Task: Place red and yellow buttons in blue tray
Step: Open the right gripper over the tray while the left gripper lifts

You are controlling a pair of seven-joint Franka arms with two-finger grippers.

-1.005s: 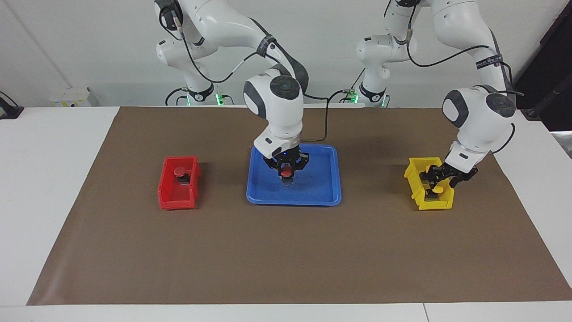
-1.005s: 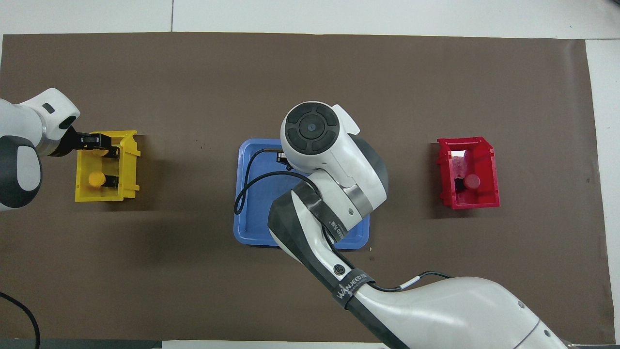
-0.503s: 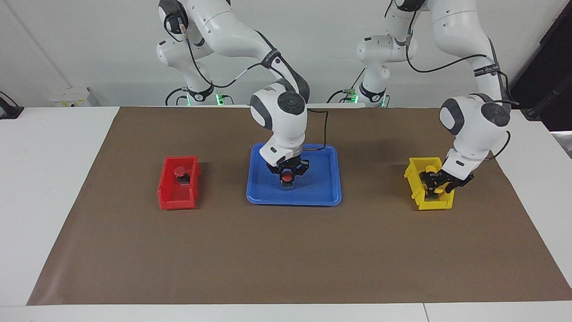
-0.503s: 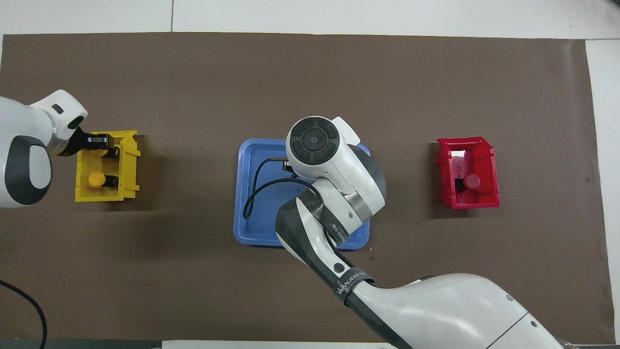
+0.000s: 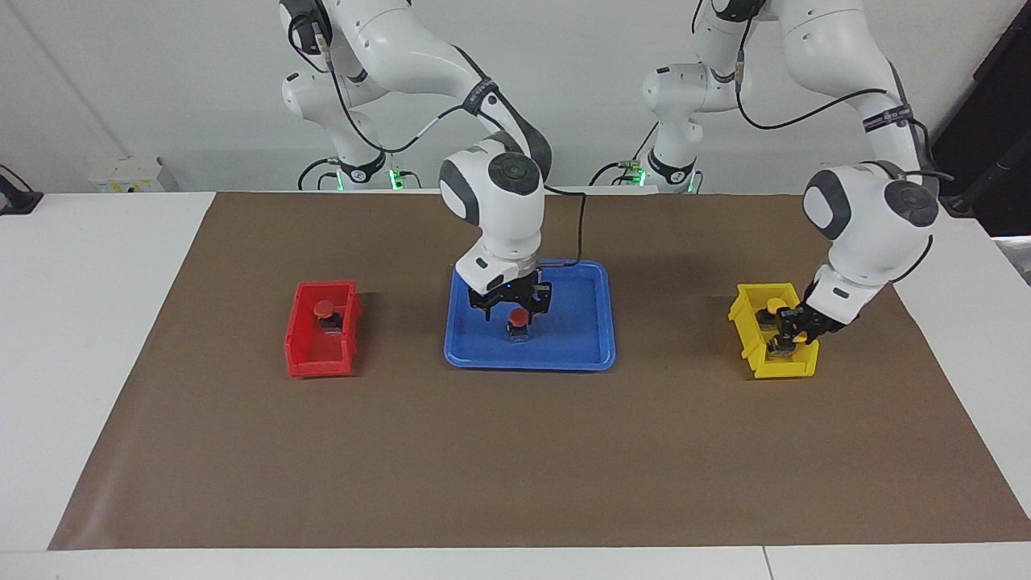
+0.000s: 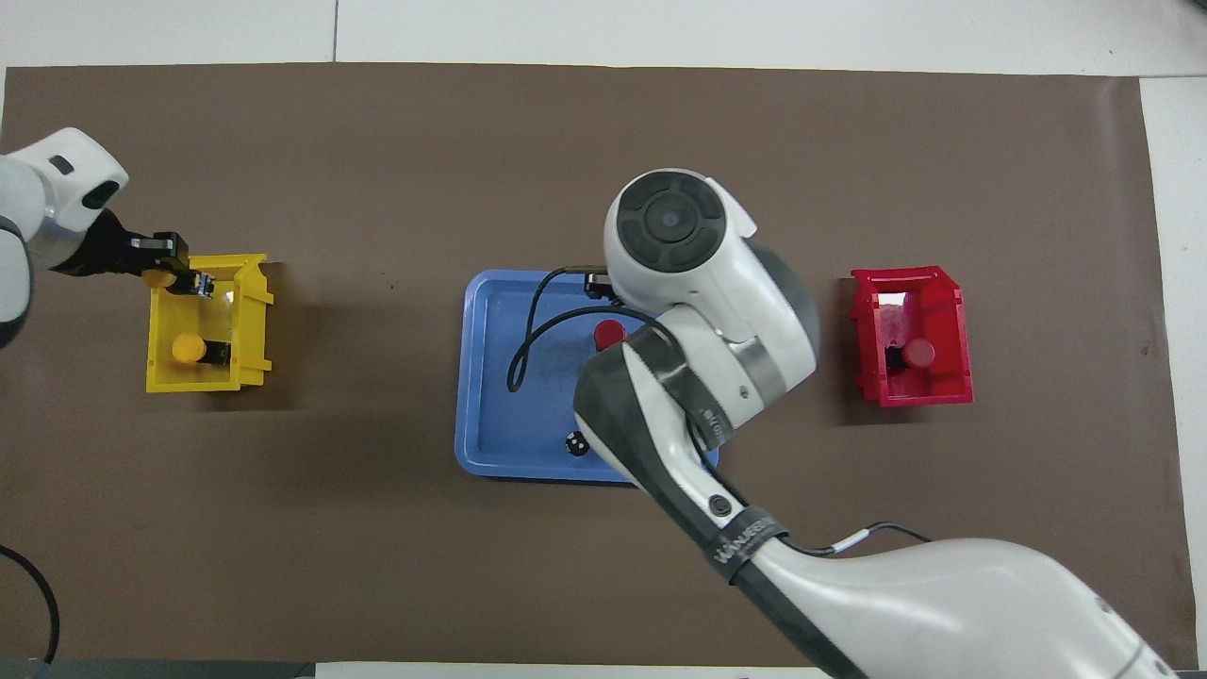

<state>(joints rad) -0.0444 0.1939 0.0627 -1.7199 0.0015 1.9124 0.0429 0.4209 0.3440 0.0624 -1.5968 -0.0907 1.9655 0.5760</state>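
Note the right gripper point(image 5: 512, 309) over the flat blue plastic tray point(image 5: 580, 342): its jaws stand apart, above and off to the side of the round red-capped button point(image 5: 518, 321) resting in the tray. The left gripper point(image 5: 793, 329) is clamped on a yellow-capped button point(image 6: 158, 278) in the small yellow bin point(image 5: 747, 334).

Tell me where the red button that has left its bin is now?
The red-capped push button stands in the flat blue plastic tray mid-table, below and off to the side of the right gripper, between the two small bins.

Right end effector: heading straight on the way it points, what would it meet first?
Likely the floor of the blue tray: the right end effector points straight down beside the red button.
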